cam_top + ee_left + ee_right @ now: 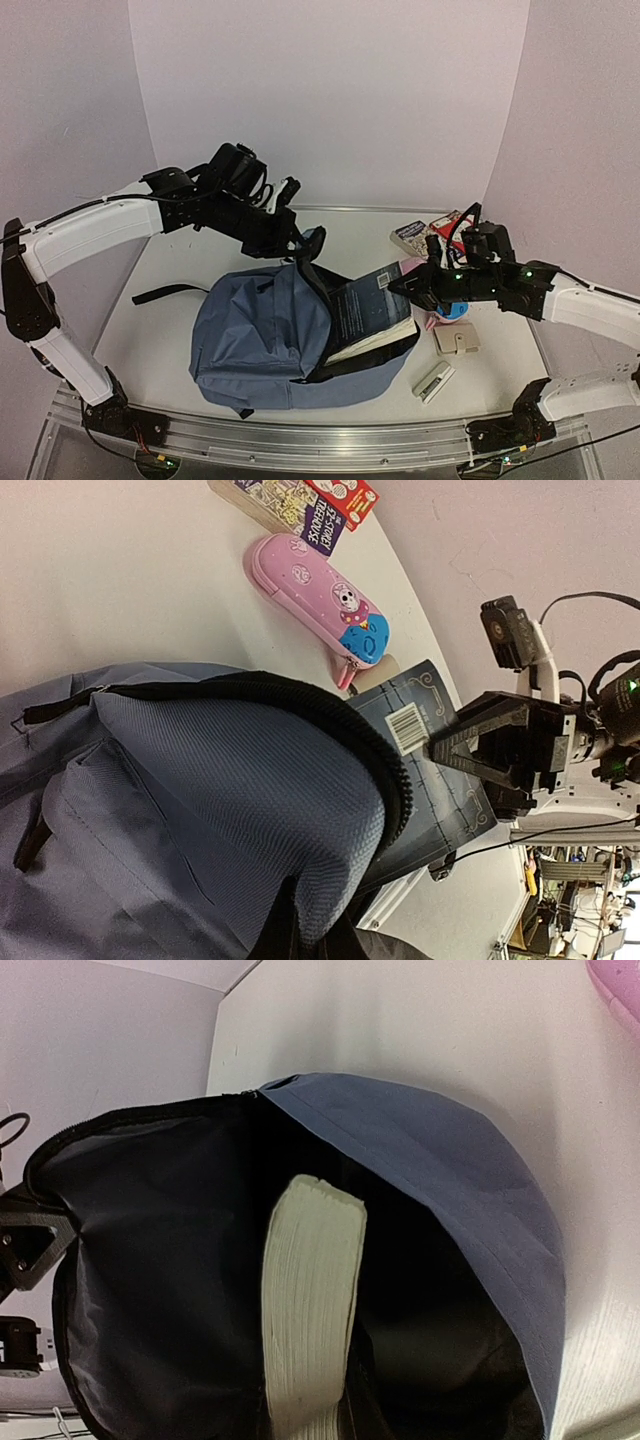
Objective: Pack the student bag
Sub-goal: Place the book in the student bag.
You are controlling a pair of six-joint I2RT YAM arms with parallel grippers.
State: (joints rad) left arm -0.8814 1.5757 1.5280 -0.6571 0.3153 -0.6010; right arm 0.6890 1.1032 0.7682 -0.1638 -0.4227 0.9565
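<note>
Now L claw [303, 244] on student bag [255, 335], R claw [405, 287] on book [368, 308]

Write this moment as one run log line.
left end effector: holds student bag open | right end effector: grips book | book: partly inside

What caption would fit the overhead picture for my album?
Left gripper holds the student bag open while right gripper holds a dark book partly inside.

The white table [165, 325] bears the student bag [250, 335], a pink pencil case [320, 595] and books [300, 502].
</note>
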